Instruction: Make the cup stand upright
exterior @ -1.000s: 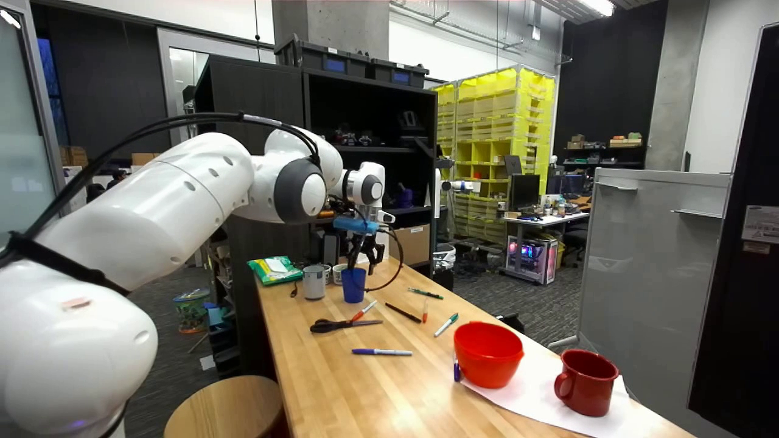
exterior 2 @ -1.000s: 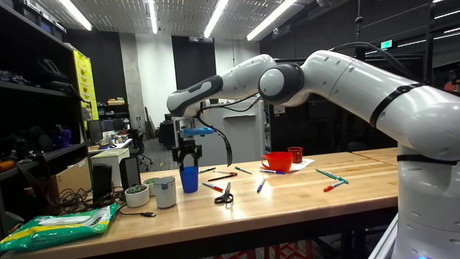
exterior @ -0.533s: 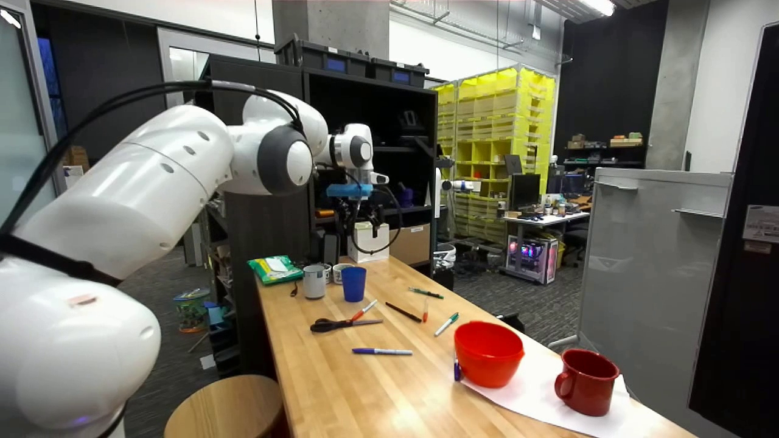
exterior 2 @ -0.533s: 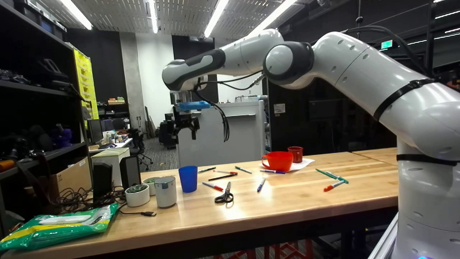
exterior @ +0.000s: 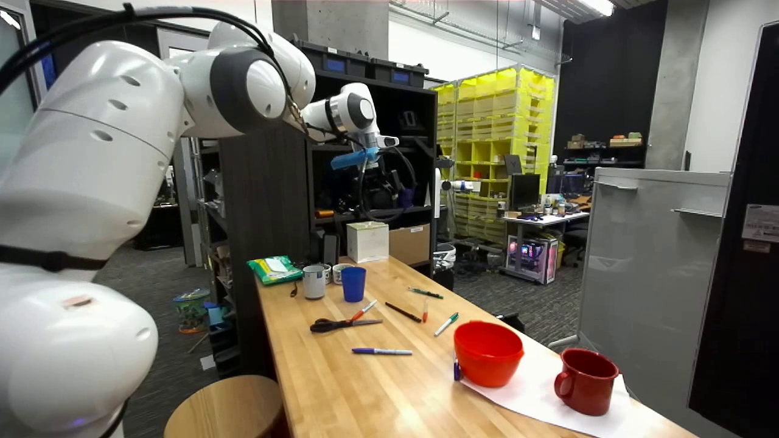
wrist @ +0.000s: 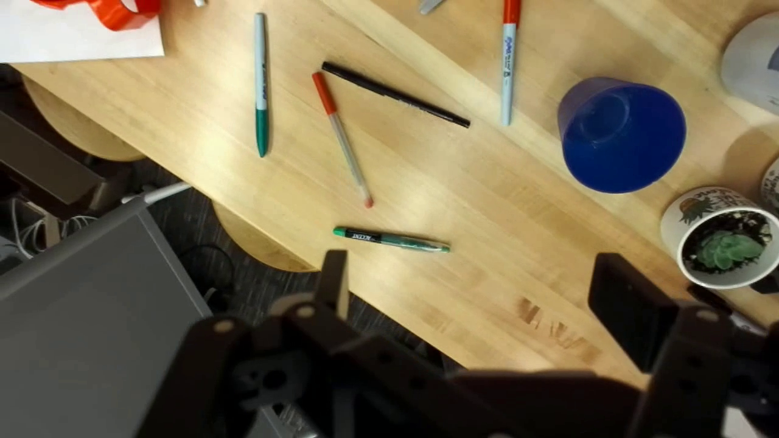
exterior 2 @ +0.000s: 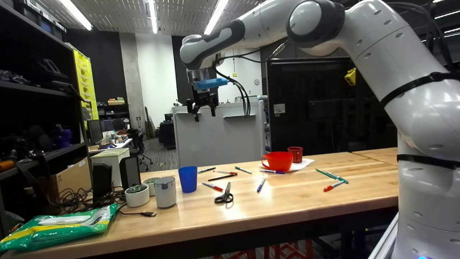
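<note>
The blue cup [exterior: 353, 285] stands upright on the wooden table, mouth up, in both exterior views, beside the grey-white mug [exterior 2: 165, 192]. In an exterior view the cup [exterior 2: 188, 179] is apart from the gripper. In the wrist view I look down into the open, empty cup [wrist: 621, 137]. My gripper [exterior 2: 205, 116] hangs high above the table, well above the cup. Its fingers [wrist: 471, 267] are wide apart in the wrist view with nothing between them. In an exterior view the gripper is hard to make out against the dark shelf.
Two small potted plants [exterior 2: 137, 196] and the mug stand close to the cup. Scissors [exterior 2: 224, 196] and several pens lie nearby. A red bowl [exterior: 489, 354] and a dark red mug [exterior: 586, 382] stand on white paper. A dark shelf [exterior: 261, 201] rises behind the table.
A second ago the gripper's fingers were at the cup's rim. It has let go and risen well above the cup. The cup stays standing in about the same place.
</note>
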Controlling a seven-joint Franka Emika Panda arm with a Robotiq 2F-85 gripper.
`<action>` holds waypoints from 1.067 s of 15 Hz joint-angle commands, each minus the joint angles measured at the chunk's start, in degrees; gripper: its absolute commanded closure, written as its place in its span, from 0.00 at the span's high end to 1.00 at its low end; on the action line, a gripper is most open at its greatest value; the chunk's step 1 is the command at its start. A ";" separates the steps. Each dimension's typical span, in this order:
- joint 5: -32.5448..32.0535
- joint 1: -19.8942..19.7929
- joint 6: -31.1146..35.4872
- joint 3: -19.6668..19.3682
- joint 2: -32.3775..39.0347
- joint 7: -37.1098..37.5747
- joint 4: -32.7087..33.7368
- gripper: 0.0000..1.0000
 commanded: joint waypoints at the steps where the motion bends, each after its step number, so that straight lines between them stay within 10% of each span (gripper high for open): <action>1: 0.01 -1.59 7.95 -0.28 -8.44 0.50 -14.17 1.00; 10: 2.87 -8.03 27.70 0.41 -19.06 -2.14 -41.47 1.00; 11: 1.25 -7.27 23.80 0.30 -13.63 -0.47 -33.22 1.00; 16: 1.84 -8.14 27.01 0.38 -17.02 -1.10 -39.54 1.00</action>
